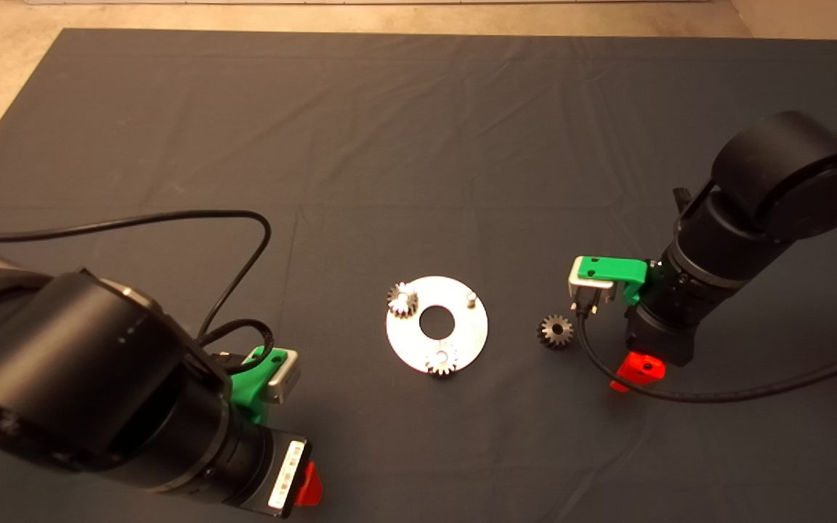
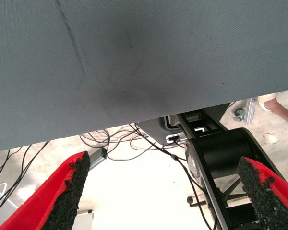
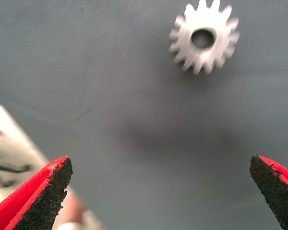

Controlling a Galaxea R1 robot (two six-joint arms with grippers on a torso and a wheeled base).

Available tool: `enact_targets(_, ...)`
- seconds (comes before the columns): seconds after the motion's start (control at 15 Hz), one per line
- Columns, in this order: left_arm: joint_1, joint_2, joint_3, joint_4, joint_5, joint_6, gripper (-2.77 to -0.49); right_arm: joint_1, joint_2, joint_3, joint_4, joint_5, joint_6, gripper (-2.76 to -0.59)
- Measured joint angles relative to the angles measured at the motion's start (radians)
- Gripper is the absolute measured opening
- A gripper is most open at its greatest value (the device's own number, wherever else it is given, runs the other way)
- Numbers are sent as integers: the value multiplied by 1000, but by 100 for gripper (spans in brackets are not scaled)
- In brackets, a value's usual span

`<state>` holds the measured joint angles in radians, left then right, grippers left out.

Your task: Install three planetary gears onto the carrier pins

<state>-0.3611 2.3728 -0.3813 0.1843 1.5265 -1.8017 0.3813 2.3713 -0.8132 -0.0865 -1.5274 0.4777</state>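
The shiny round disc lies mid-mat. Two planetary gears sit on its carrier pins, one at the far left and one at the near edge. The third pin stands bare at the far right. The third gear lies flat on the mat right of the disc; it also shows in the right wrist view. My right gripper hovers just right of and nearer than this gear, open and empty. My left gripper waits at the lower left, open and empty.
Black cables loop over the mat beside the left arm and under the right arm. The left wrist view looks past the mat's edge at floor cables, the robot's base and a person's foot.
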Motion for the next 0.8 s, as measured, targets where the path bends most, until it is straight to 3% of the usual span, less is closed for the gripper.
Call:
enact_targets(0.27, 0, -7, 2, -5, 0, 0, -108, -19, 24, -54, -83, 1, -138, -61)
enact_targets(0.53, 0, -7, 1, -9, 0, 0, -108, -58, 34, -94, -193, 0, -214, -61)
enact_targets(0.8, 0, -7, -10, -16, 0, 0, -108, -79, 37, -99, -231, 1, -251, -61)
